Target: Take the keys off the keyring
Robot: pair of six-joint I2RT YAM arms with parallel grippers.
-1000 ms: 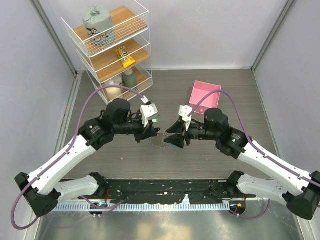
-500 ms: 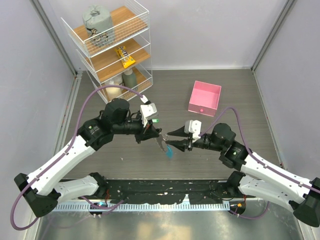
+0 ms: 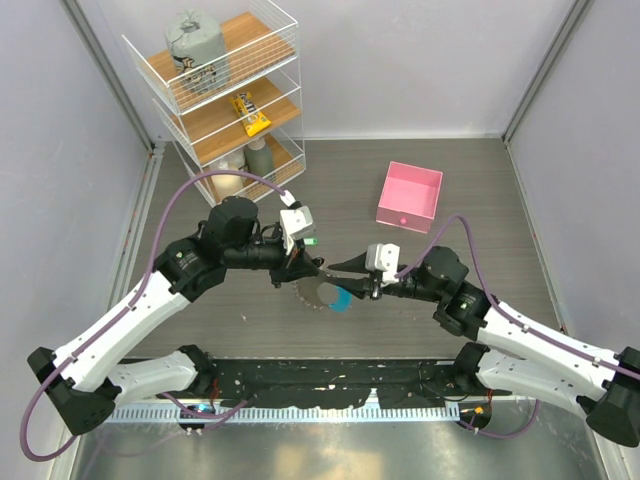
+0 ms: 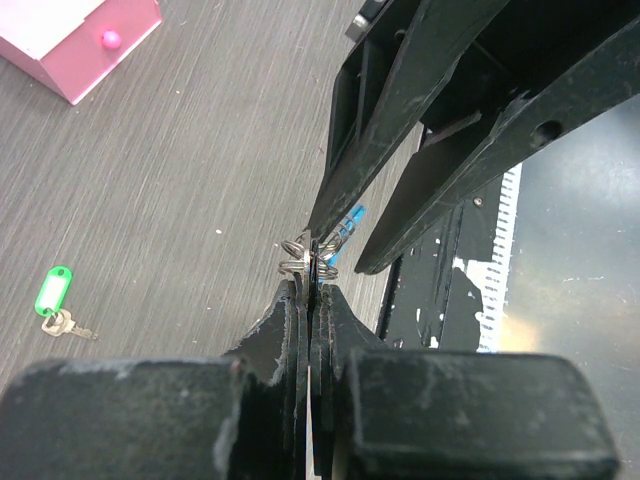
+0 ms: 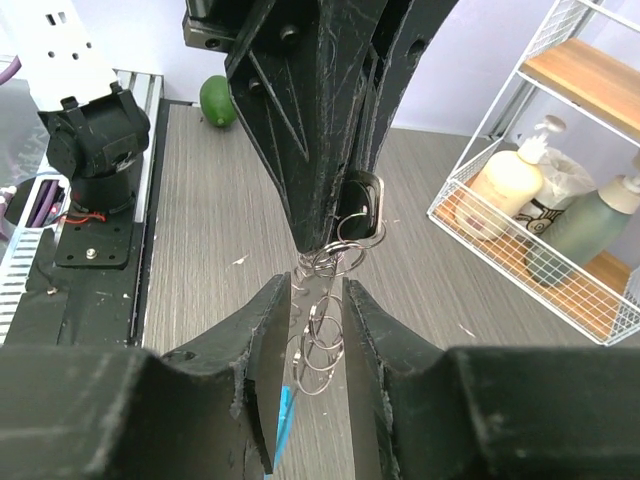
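Top external view: the keyring (image 3: 340,300), already held up a second ago, still hangs mid-scene between both arms. The left gripper (image 3: 316,270) has its jaws clamped shut on it. The right gripper (image 5: 315,300) has narrowed its jaws around the keys (image 3: 310,297) without pinching yet, so a pull looks close.

Robot lab cell, plain grey walls (image 3: 420,60), metal frame posts (image 3: 112,75), wire shelf (image 3: 262,32)

The left arm (image 3: 190,262) and right arm (image 3: 530,338) reach inward, tips almost meeting. The left jaws are pressed tight together; the right jaws stand slightly apart (facing the left's).
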